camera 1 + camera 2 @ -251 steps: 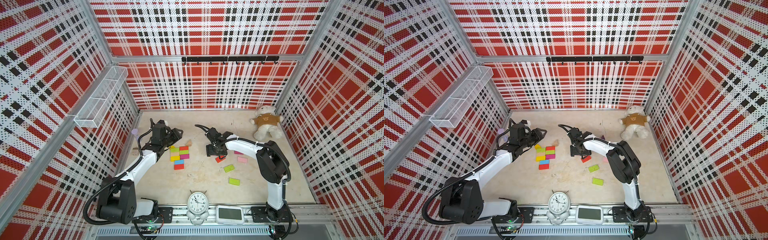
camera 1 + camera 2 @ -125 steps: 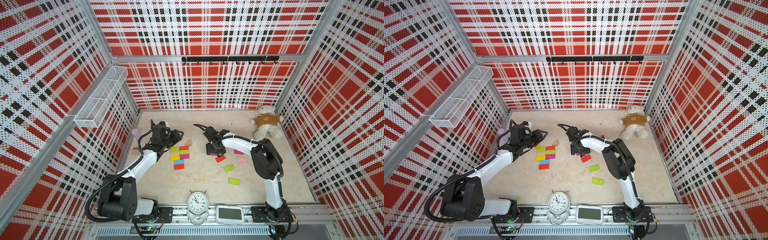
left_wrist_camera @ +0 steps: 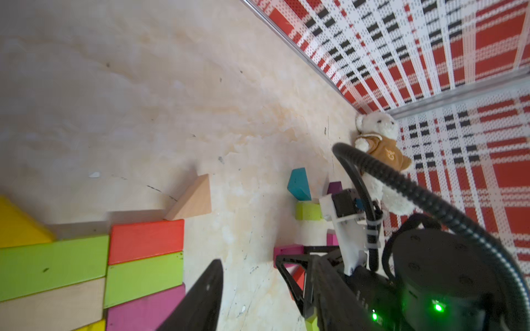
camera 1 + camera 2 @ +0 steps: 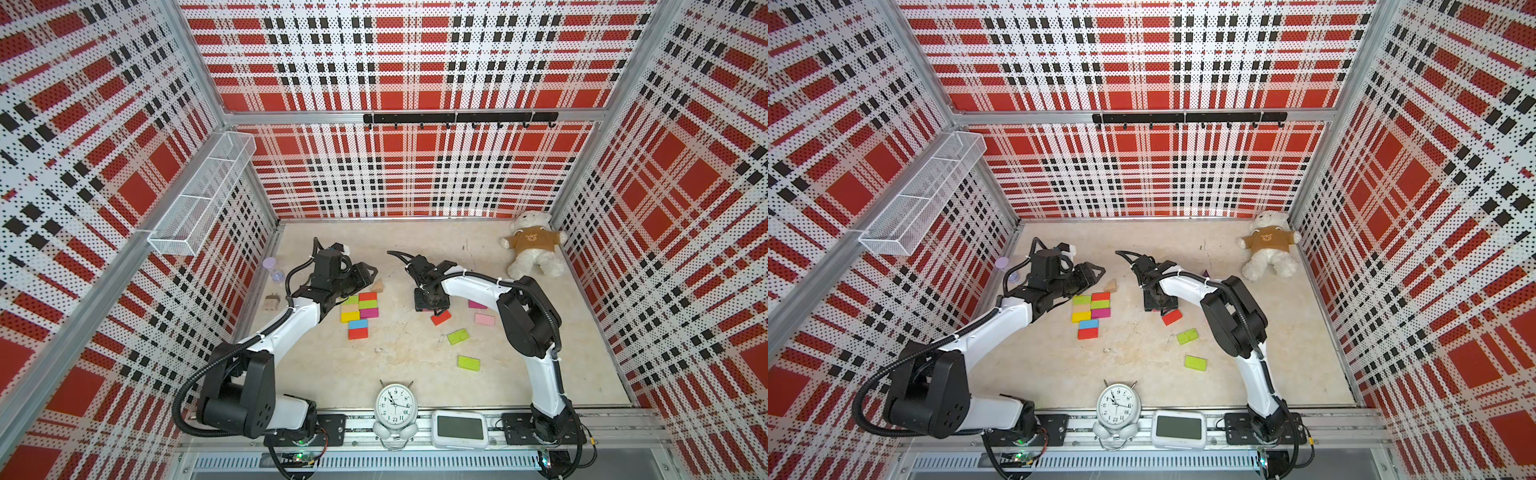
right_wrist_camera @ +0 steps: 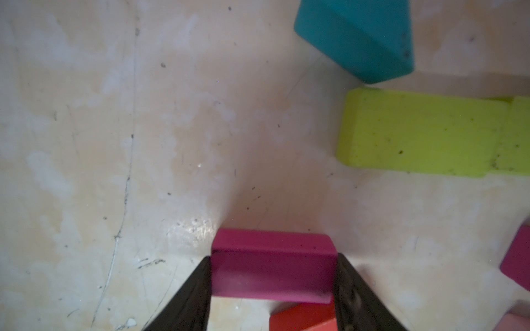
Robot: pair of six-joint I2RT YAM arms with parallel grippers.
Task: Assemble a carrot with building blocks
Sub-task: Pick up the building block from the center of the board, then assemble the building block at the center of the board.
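Several building blocks lie joined flat on the floor in a cluster (image 4: 359,312), in lime, red, tan, yellow, magenta and blue. A tan wedge (image 4: 377,286) sits at its far end. My left gripper (image 4: 367,276) hovers beside that wedge, open and holding nothing. Right of the cluster, my right gripper (image 4: 432,306) points down. In the right wrist view its fingers (image 5: 198,292) press both ends of a magenta block (image 5: 274,266) that rests on the floor. A red block (image 4: 440,318) lies against it. Close by are a teal wedge (image 5: 355,37) and a lime block (image 5: 415,134).
Loose lime blocks (image 4: 458,336) (image 4: 469,362), a pink one (image 4: 484,319) and a magenta one (image 4: 477,304) lie to the right. A teddy bear (image 4: 534,249) sits in the back right corner. A clock (image 4: 394,403) and a timer (image 4: 459,428) stand at the front edge, a tan plug cube (image 4: 272,302) by the left wall.
The right gripper's jaws have closed in onto the magenta block, and the right arm's elbow has swung a little to the left. The left arm has moved a little to the right.
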